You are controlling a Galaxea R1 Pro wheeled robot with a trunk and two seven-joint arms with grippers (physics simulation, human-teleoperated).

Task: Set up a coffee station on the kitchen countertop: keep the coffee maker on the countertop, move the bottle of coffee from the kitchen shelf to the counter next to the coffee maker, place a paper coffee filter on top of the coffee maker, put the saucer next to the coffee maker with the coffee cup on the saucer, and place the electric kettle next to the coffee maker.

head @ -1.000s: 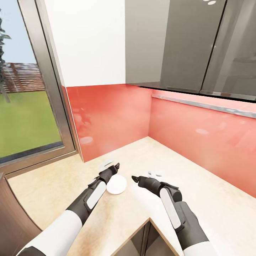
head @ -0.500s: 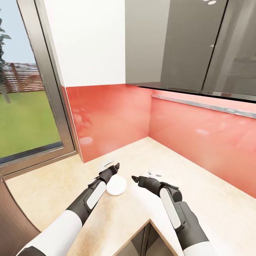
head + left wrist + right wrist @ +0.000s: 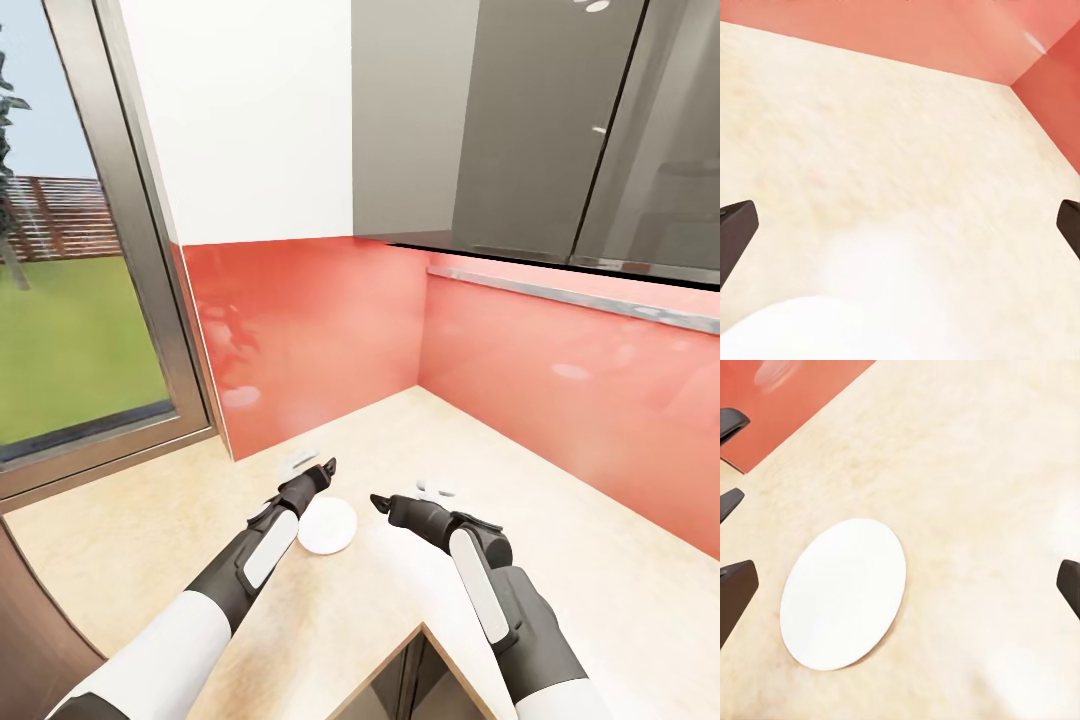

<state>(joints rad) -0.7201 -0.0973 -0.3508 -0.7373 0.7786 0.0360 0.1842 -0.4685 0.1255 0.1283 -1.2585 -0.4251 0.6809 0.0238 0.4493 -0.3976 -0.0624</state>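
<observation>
A: Which step is in hand?

B: The saucer step, I judge. The saucer (image 3: 328,524) lies flat on the table (image 3: 560,560), in the corner below the red backsplash (image 3: 330,330). The coffee maker, kettle and bottle are not here, so the saucer has yet to reach its place.

A: Where are the arms relative to the saucer?

B: The left pincer (image 3: 328,466) hangs just beside its far-left edge, fingers apart and holding nothing; in the left wrist view the dark fingertips (image 3: 736,229) sit wide at either side, with a blurred white patch between them that is probably the saucer. The right pincer (image 3: 378,500) is just beyond the saucer's right edge, also spread and empty. In the right wrist view the saucer (image 3: 844,594) lies off to one side of the gap between its fingertips (image 3: 735,589), not centred in it.

A: What does the next move call for?

B: Picking a thin plate off a flat table is awkward. One pincer would need to come down over the rim, or nudge the saucer toward the table's front edge to get a finger beneath it.

A: How does the saucer look?

B: Round, plain white, very low, flat on the beige speckled surface, with nothing on it. Two small white shapes show near it: one behind the left pincer (image 3: 302,460), one just past the right (image 3: 436,490). What they are, I can't say; too small to tell.
</observation>
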